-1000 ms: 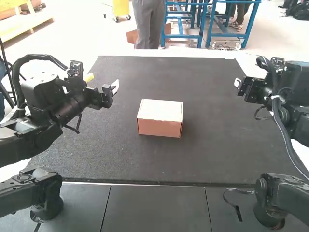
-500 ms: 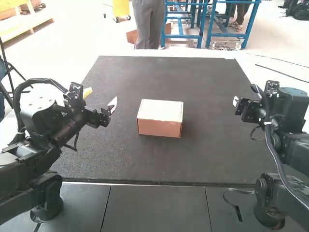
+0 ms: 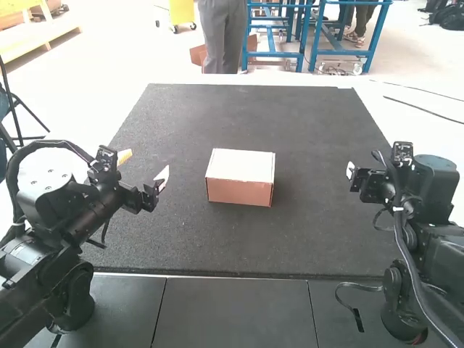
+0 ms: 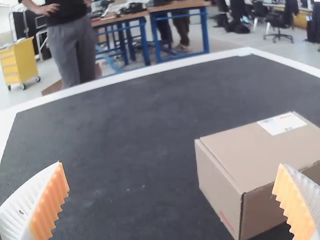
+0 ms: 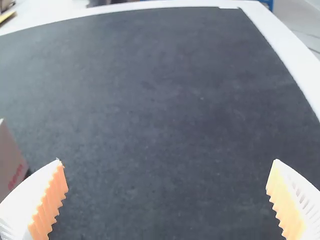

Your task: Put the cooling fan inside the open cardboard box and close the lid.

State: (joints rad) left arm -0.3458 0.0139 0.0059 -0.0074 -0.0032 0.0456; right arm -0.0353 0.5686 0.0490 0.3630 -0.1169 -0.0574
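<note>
**Left end effector**: white ribbed fingers with orange toothed pads, spread wide and holding nothing. It stands to the left of the box, apart from it and a little nearer the camera, and points toward the box's left end. Its black arm sits low at the counter's near left corner.

**Right end effector**: same make, orange pads set wide apart, nothing between them. It is well apart from the box on the box's right side and faces past it, over the bare mat. Its black arm with looped cable stands at the counter's near right corner.

**Brown rectangular cardboard box**: lid shut flat, pale top, darker brown sides. It rests upright on the mat between the two end effectors, touched by neither. There is a small white label on its top near one corner and red print low on one end.

**Black textured mat**: lies flat under the box and extends well beyond it on every side.

**Counter**: dark panels show in front of the box, past the mat's near edge.
</note>
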